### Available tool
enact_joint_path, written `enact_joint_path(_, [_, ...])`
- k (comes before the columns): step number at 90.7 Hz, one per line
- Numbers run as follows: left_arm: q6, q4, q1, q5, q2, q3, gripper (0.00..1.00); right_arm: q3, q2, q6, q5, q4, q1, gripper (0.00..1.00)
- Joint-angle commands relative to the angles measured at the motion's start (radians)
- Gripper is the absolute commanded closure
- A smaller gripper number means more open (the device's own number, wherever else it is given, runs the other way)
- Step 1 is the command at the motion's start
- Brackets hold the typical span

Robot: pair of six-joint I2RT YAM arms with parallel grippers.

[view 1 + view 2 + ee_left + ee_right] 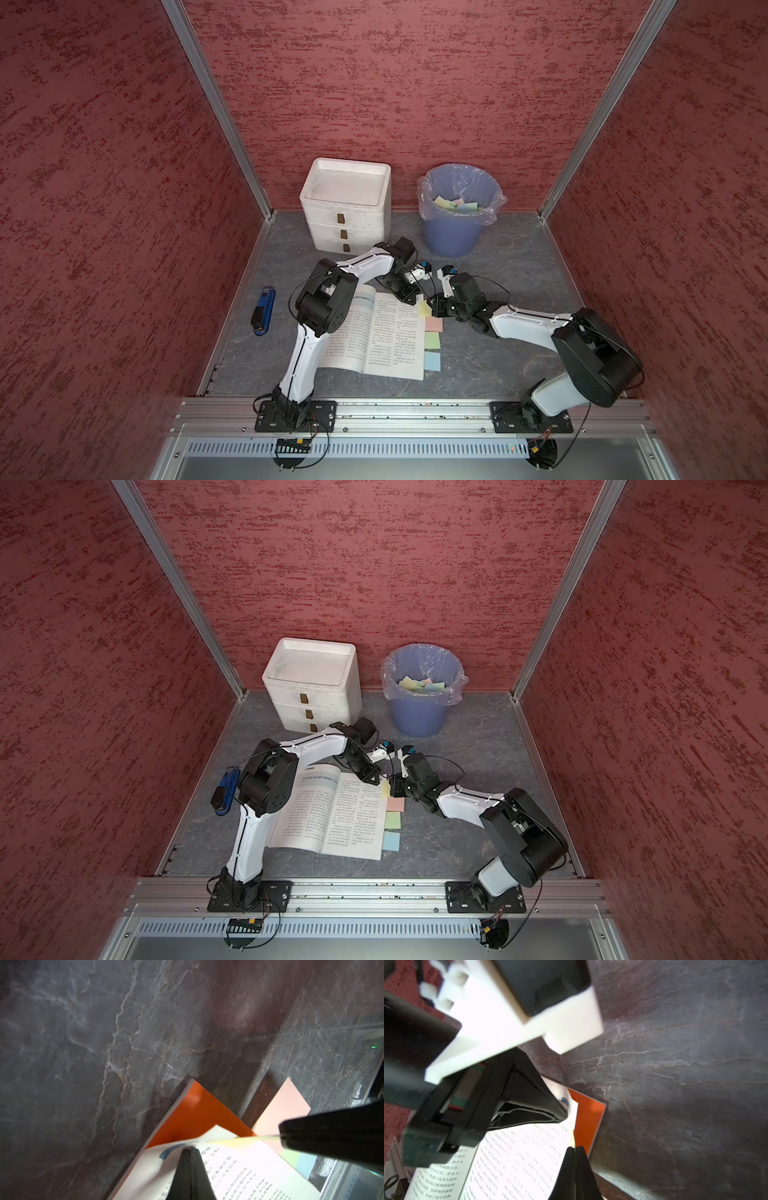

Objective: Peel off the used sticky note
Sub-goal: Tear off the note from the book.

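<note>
An open book (pixel 374 332) lies on the table with sticky notes along its right page edge. The top one is a yellow sticky note (pixel 424 308) at the page's far corner. My right gripper (pixel 434 307) is shut on that note's outer edge. In the left wrist view the yellow sticky note (pixel 239 1142) runs as a thin strip into the right gripper's black fingers (pixel 332 1136). My left gripper (pixel 190 1148) is shut, its tip pressing on the printed page beside the note. In the right wrist view the right gripper (pixel 576 1147) shows closed at the page corner.
Pink (pixel 434 324), green (pixel 432 340) and blue (pixel 432 360) notes stick out below the yellow one. A blue bin (pixel 453 237) with discarded notes and white drawers (pixel 345 208) stand at the back. A blue stapler (pixel 264 311) lies left of the book.
</note>
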Motion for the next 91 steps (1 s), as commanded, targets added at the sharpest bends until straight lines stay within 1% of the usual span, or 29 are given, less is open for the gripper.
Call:
enact_joint_path(1, [0.012,-0.003,-0.004,-0.011,0.04,0.011,1.0,-0.012,-0.01,-0.086,0.097,-0.024,0.037,1.0])
enact_joint_path(29, [0.008,-0.012,-0.006,-0.007,0.056,0.031,1.0,-0.027,-0.006,-0.164,0.195,-0.019,0.091,1.0])
enact_joint_path(38, [0.01,-0.016,-0.006,-0.01,0.063,0.038,1.0,-0.041,-0.023,-0.199,0.21,-0.003,0.118,1.0])
enact_joint_path(47, [0.008,-0.017,-0.006,-0.009,0.069,0.04,1.0,-0.046,-0.035,-0.219,0.2,0.0,0.136,1.0])
enact_joint_path(79, [0.011,-0.028,-0.008,-0.018,0.077,0.051,1.0,-0.061,-0.075,-0.231,0.195,-0.01,0.175,1.0])
enact_joint_path(91, [0.014,-0.035,-0.007,-0.017,0.078,0.049,1.0,-0.067,-0.109,-0.212,0.245,-0.046,0.177,1.0])
